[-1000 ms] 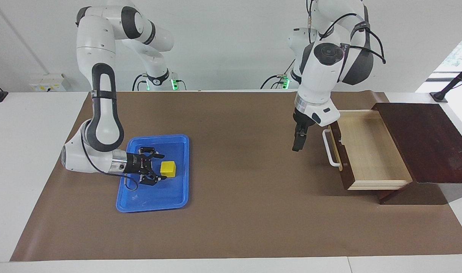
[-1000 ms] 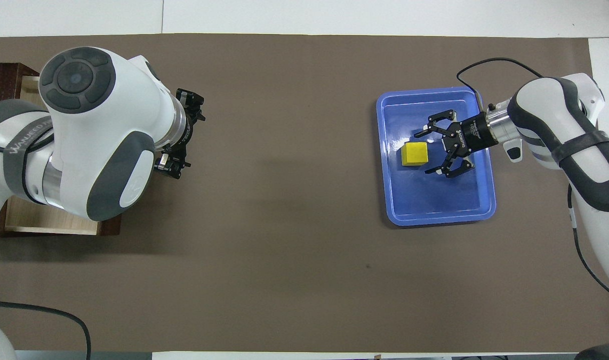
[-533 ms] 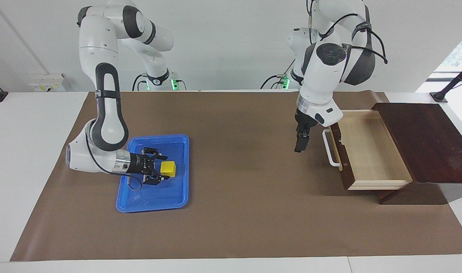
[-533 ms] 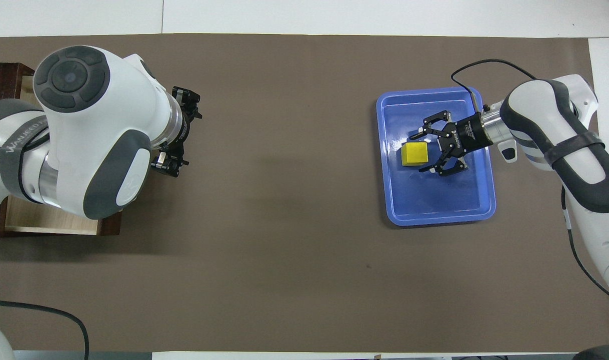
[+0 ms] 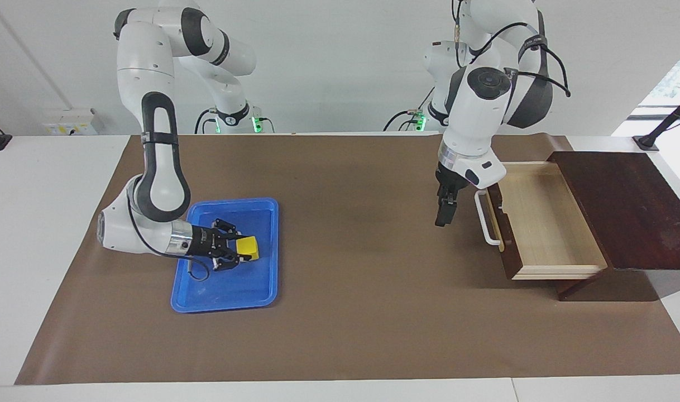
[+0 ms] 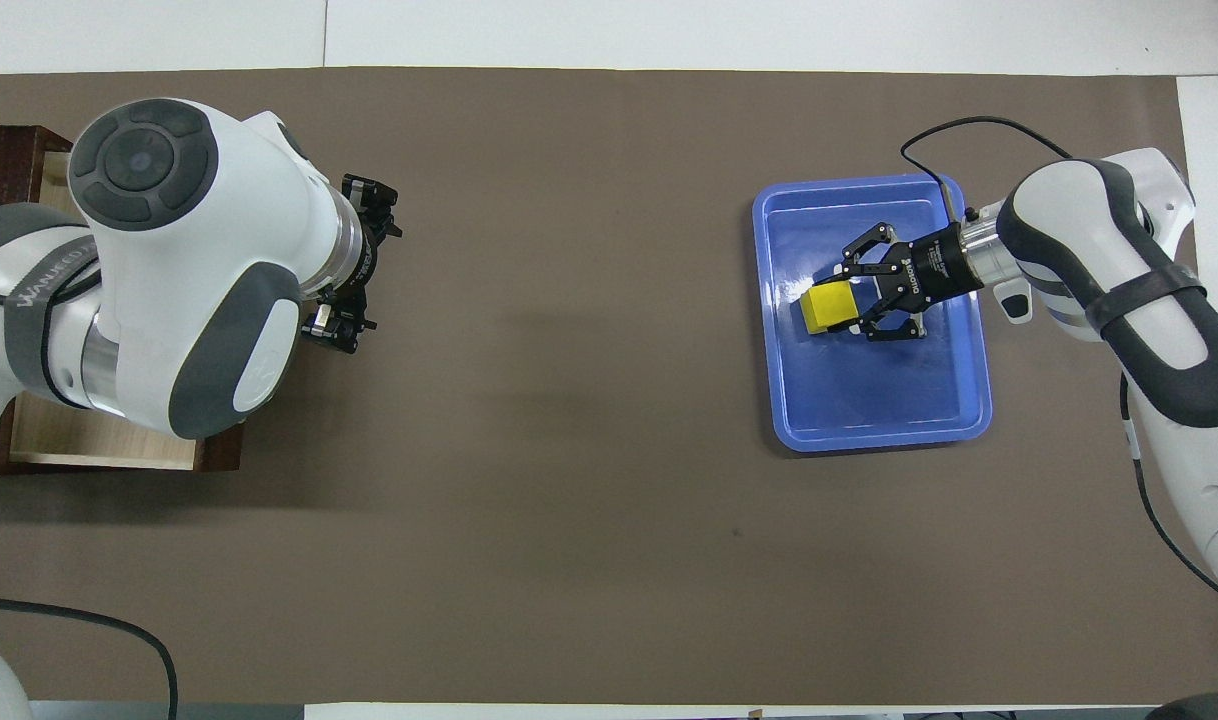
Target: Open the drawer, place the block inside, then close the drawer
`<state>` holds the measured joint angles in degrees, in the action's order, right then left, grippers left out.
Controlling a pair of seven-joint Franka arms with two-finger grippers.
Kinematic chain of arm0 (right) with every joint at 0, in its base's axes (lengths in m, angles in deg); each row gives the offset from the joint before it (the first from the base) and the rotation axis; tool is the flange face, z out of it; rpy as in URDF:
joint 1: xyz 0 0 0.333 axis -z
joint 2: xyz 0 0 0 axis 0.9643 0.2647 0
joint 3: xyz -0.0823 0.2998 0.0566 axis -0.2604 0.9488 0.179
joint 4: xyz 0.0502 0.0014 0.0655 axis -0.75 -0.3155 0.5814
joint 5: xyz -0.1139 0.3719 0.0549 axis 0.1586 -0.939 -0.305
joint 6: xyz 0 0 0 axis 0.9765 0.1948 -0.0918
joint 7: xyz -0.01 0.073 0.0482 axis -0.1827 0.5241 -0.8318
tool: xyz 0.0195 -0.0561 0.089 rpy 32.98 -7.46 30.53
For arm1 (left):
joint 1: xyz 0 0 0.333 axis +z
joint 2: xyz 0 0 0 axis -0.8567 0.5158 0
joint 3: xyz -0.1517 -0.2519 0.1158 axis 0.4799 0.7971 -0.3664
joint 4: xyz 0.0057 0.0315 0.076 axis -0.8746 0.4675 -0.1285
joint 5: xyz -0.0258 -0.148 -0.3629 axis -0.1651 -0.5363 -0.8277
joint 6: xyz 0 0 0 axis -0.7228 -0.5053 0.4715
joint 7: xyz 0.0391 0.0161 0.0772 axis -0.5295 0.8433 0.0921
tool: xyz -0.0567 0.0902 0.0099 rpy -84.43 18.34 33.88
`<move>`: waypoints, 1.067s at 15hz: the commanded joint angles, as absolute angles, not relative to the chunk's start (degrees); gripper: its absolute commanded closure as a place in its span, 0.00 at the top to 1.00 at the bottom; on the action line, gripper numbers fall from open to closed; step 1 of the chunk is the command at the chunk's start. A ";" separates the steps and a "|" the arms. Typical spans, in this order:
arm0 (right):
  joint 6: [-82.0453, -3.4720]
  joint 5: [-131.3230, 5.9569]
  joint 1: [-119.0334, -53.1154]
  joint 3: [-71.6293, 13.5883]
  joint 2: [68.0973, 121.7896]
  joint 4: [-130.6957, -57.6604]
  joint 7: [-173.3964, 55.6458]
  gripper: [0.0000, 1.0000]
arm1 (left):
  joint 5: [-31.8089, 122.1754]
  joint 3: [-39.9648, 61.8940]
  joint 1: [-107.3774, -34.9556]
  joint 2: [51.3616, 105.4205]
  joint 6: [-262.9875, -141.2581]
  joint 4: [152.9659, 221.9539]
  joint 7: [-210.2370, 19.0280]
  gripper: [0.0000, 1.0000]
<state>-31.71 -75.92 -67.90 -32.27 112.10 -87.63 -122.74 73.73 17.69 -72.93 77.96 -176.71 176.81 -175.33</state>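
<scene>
The left gripper [image 5: 441, 219], fingers spread, waits in front of the open drawer [image 5: 544, 220], pale wood inside. In the glossy blue tray [image 5: 228, 293], the right gripper [image 5: 240, 252] clamps the small yellow block [image 5: 248, 248]; lift straight, clearing the tray's rim before carrying across.

Grey strap [image 6: 44, 290] on left arm carries pale lettering, too small to read. The right gripper reads "ROBOTIQ".

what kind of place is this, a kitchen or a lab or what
Most likely a robotics lab: two white arms bolted at a table covered with a brown mat, and bare white walls.
</scene>
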 commanded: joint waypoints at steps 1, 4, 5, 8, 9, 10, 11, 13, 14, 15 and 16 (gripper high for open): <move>-33.18 -77.27 -70.33 -32.35 108.97 -86.51 -125.83 0.00 | 72.78 17.69 -72.49 75.98 -177.91 179.16 -175.52 1.00; -34.41 -77.36 -72.53 -31.74 108.17 -81.15 -131.89 0.00 | 72.78 17.69 -72.40 75.89 -178.35 179.86 -175.43 1.00; -34.06 -77.53 -74.19 -31.65 107.91 -79.21 -134.44 0.00 | 72.78 17.69 -72.40 75.63 -178.61 180.30 -175.43 1.00; -34.58 -80.67 -76.23 -29.99 105.89 -77.09 -140.78 0.00 | 71.74 17.61 -71.96 75.54 -179.05 180.74 -175.52 1.00; -34.50 -82.09 -76.49 -29.72 105.36 -76.65 -141.57 0.00 | 69.99 17.60 -71.44 75.62 -179.57 180.74 -175.87 1.00; -34.58 -82.63 -77.89 -29.63 104.83 -75.95 -142.62 0.00 | 68.23 17.60 -71.26 75.80 -180.62 180.74 -176.74 1.00; -34.76 -82.63 -79.82 -29.63 104.74 -75.33 -144.64 0.00 | 66.82 17.60 -70.73 76.06 -181.85 180.92 -177.80 1.00; -38.25 -82.63 -83.33 -29.63 104.74 -74.19 -148.33 0.00 | 66.10 17.69 -71.42 76.24 -185.62 182.75 -179.47 1.00; -39.93 -82.63 -85.18 -29.54 104.74 -74.19 -149.48 0.00 | 66.10 17.78 -71.60 76.59 -186.95 182.85 -181.31 1.00; -42.12 -82.63 -87.63 -29.63 104.74 -74.36 -150.54 0.00 | 65.58 17.78 -72.82 76.85 -188.01 182.59 -182.11 1.00; -45.01 -82.63 -89.75 -29.63 104.74 -74.80 -151.59 0.00 | 63.57 17.69 -73.97 77.20 -189.50 182.33 -182.46 1.00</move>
<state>-40.73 -81.52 -86.06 -29.48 104.72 -74.58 -149.29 66.18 17.89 -71.83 77.75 -186.06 180.96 -180.25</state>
